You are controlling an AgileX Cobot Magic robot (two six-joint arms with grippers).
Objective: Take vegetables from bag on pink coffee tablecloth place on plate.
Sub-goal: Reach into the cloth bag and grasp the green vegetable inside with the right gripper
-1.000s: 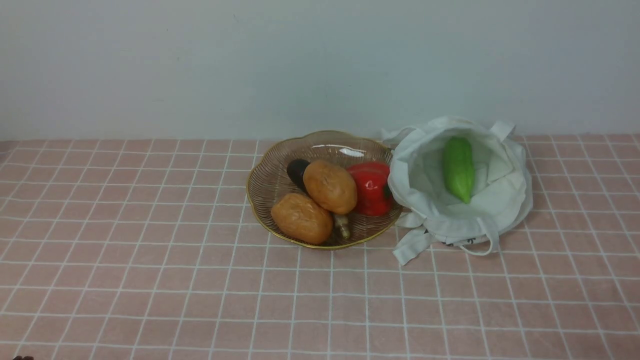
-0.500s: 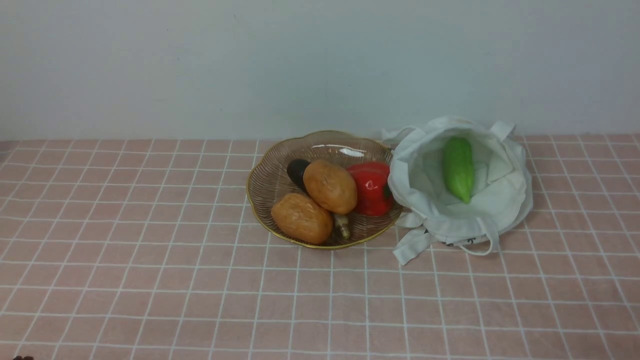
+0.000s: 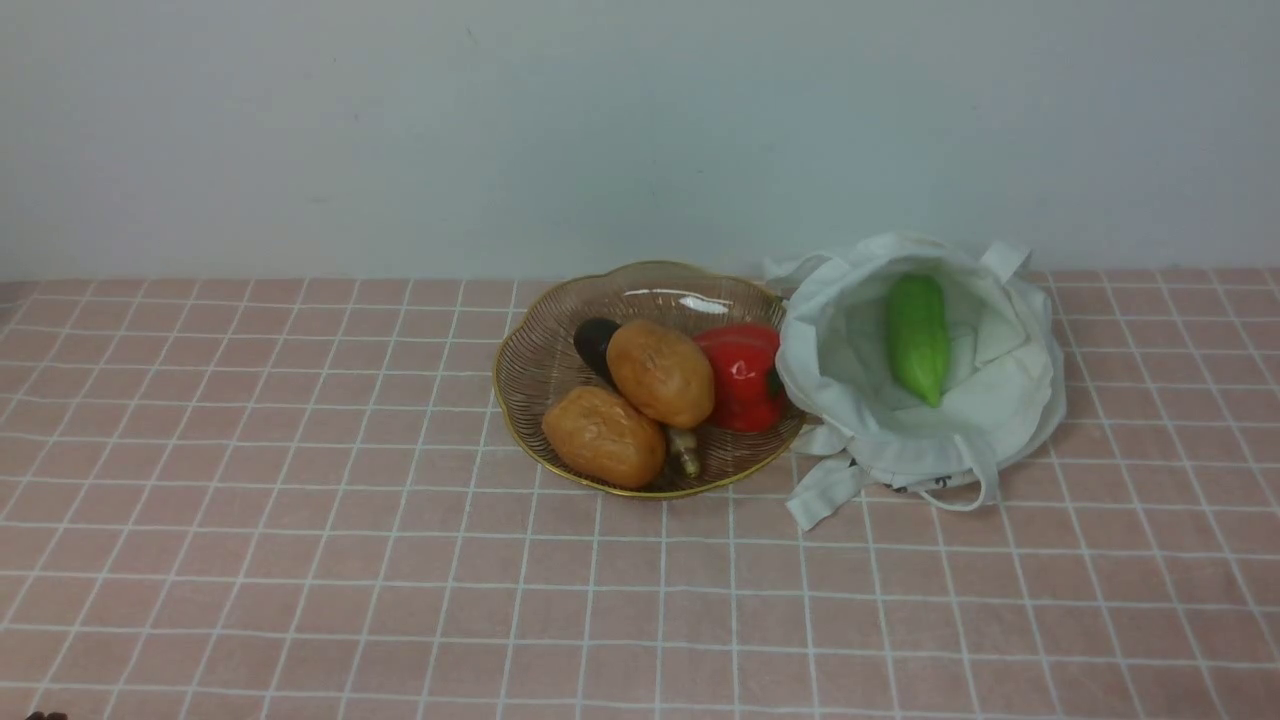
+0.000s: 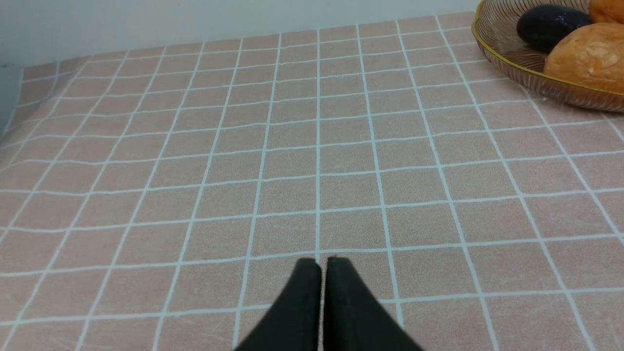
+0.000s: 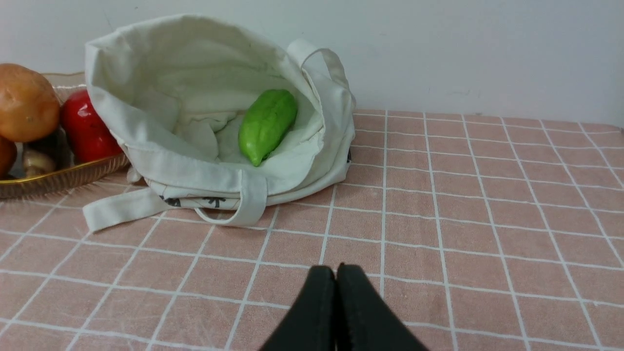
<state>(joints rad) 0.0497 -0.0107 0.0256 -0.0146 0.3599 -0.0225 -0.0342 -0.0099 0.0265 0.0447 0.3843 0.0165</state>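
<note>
Green vegetable (image 3: 918,338): one, in one bag (image 3: 1020,440) | both grippers' fingers (image 4: 304,292): closed, empty

You can see two brown, potato-like pieces (image 3: 604,437), a dark eggplant (image 3: 595,343) partly hidden beneath them, and a glossy red bell pepper (image 3: 743,376) beside them; a pale wall (image 3: 640,130) stands behind.

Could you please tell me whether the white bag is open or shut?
Open: the bag's mouth gapes wide, showing the green vegetable inside.
</note>
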